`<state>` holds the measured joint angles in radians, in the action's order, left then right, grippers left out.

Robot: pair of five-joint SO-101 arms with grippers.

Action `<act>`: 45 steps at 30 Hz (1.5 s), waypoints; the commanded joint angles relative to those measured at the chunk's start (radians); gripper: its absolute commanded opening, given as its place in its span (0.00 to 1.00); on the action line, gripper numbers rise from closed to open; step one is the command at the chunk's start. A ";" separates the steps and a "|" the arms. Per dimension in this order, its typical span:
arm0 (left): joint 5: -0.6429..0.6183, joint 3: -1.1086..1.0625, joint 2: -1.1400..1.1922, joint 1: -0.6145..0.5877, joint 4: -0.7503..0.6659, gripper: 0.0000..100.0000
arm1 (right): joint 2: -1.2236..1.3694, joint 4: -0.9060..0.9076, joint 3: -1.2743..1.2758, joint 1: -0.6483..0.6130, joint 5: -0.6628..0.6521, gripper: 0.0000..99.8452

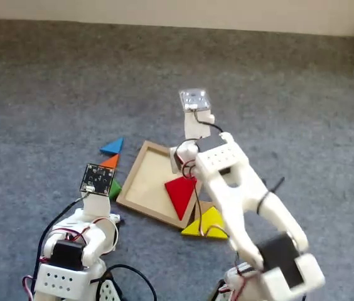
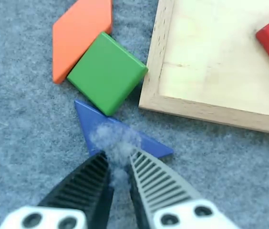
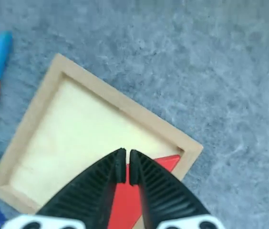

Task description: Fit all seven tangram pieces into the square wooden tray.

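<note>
Tray (image 3: 87,129) lies below the right tool (image 3: 127,160), whose jaws stand nearly closed.

grey carpet (image 1: 51,75), wooden tray (image 1: 144,179), loose tangram pieces (image 1: 112,147)

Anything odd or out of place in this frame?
Yes: a tuft of grey fluff sits on the dark blue triangle, right at the left gripper. It looks like lint off the carpet, not a tangram piece. Otherwise nothing stands out; the red triangle lies flat in the tray.
</note>
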<state>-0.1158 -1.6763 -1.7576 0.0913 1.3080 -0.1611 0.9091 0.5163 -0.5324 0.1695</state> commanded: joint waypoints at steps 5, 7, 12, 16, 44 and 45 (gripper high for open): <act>-0.011 -0.021 -0.039 -0.001 0.005 0.02 | -0.387 0.071 0.157 -0.001 -0.278 0.03; -0.011 -0.021 -0.039 -0.001 0.005 0.02 | -0.469 0.102 0.217 0.001 -0.354 0.03; -0.011 -0.021 -0.039 -0.001 0.005 0.02 | -0.634 0.200 0.334 -0.002 -0.451 0.03; -0.011 -0.021 -0.039 -0.001 0.005 0.02 | -0.682 0.257 0.400 -0.002 -0.453 0.03; -0.011 -0.021 -0.039 -0.001 0.005 0.02 | -0.341 0.297 0.533 -0.134 -0.598 0.36; -0.011 -0.021 -0.039 -0.001 0.005 0.02 | -0.321 0.286 0.532 -0.143 -0.598 0.36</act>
<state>-0.1158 -1.6763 -1.7576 0.0913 1.3080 -0.5355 1.2052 1.0702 -0.6414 -0.4196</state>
